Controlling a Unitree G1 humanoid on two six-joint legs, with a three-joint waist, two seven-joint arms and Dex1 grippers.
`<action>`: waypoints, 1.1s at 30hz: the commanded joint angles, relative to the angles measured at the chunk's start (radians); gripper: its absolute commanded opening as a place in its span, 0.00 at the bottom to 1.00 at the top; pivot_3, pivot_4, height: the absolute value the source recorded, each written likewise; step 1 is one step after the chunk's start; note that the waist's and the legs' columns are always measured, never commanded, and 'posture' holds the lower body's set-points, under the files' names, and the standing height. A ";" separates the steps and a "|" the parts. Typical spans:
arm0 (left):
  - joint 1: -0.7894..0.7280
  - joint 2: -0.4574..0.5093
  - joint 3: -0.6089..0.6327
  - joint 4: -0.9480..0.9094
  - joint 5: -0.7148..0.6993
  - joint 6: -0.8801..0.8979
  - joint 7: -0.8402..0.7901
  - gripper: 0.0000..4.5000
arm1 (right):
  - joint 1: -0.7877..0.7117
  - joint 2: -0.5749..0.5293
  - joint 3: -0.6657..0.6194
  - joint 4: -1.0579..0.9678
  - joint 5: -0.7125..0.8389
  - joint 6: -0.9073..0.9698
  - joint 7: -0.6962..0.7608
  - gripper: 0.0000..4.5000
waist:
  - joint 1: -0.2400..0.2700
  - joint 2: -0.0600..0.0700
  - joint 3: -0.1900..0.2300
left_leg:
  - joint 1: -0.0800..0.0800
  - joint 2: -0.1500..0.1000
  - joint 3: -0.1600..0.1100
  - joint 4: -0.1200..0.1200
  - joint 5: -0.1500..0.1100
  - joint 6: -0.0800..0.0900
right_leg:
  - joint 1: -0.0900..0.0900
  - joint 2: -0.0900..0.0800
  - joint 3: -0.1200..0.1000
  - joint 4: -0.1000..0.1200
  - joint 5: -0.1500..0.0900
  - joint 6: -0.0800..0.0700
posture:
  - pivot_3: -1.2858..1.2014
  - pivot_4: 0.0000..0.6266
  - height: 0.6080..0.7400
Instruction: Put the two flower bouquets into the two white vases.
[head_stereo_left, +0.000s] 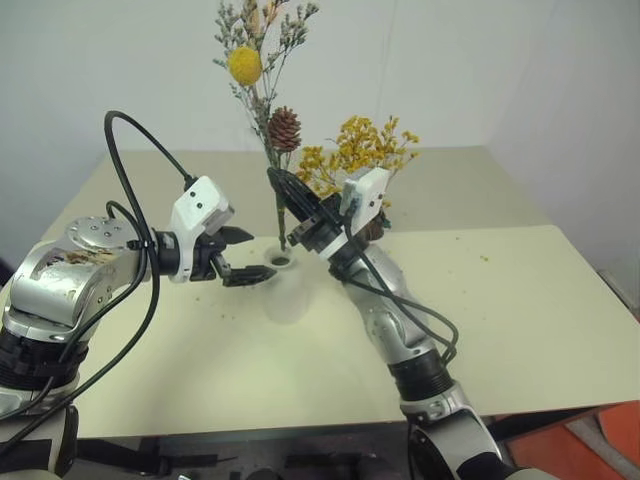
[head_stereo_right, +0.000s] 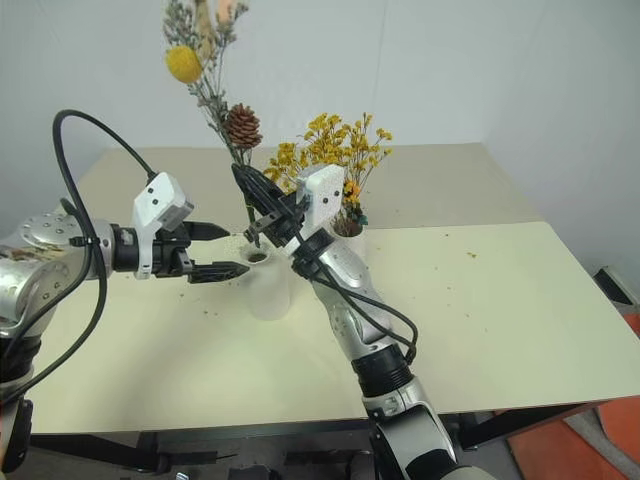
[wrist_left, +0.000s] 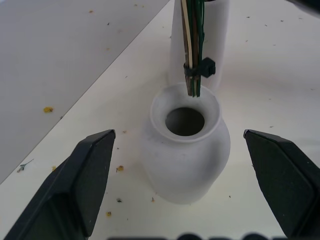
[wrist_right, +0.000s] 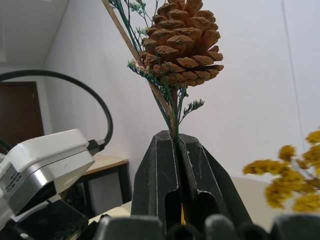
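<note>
Above the round vase (wrist_left: 185, 155) mouth: sprig (head_stereo_left: 262, 110) clenched by right gripper (head_stereo_left: 290, 195) | left gripper (head_stereo_left: 243, 254) spread beside vase | tall vase (head_stereo_right: 350, 232) mostly hidden.

The grey-green sprig (head_stereo_left: 262, 95) with its yellow ball and pinecone stands upright, stem ends just over the mouth of the rounded narrow-necked vase (wrist_left: 185, 150). Right behind that vase, the yellow-orange spray (head_stereo_right: 330, 150) sits in the taller cylinder vase (head_stereo_right: 352, 236).

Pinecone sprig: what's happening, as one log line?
right pincer: shut on pinecone sprig | stem ends at round vase mouth | left pincer: open around vase
</note>
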 joint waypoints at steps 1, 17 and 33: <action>-0.001 0.017 0.047 -0.038 -0.011 0.005 0.012 1.00 | -0.016 0.101 0.013 -0.026 0.023 0.003 0.010 0.01 | 0.000 0.000 0.000 | 0.000 0.000 0.000 0.000 0.000 0.000 | 0.000 0.000 0.000 0.000 0.000 0.000 | 0.52 0.24 1.00; 0.006 0.017 0.057 -0.051 -0.018 0.024 0.023 1.00 | 0.061 0.068 0.051 0.063 -0.062 -0.064 0.044 0.01 | 0.000 0.000 0.000 | 0.000 0.000 0.000 0.000 0.000 0.000 | 0.000 0.000 0.000 0.000 0.000 0.000 | 0.52 0.24 1.00; -0.026 0.005 0.027 -0.022 -0.003 -0.001 0.007 1.00 | 0.095 0.031 0.027 0.037 -0.106 -0.077 0.035 0.98 | 0.000 0.000 0.000 | 0.000 0.000 0.000 0.000 0.000 0.000 | 0.000 0.000 0.000 0.000 0.000 0.000 | 0.52 0.24 1.00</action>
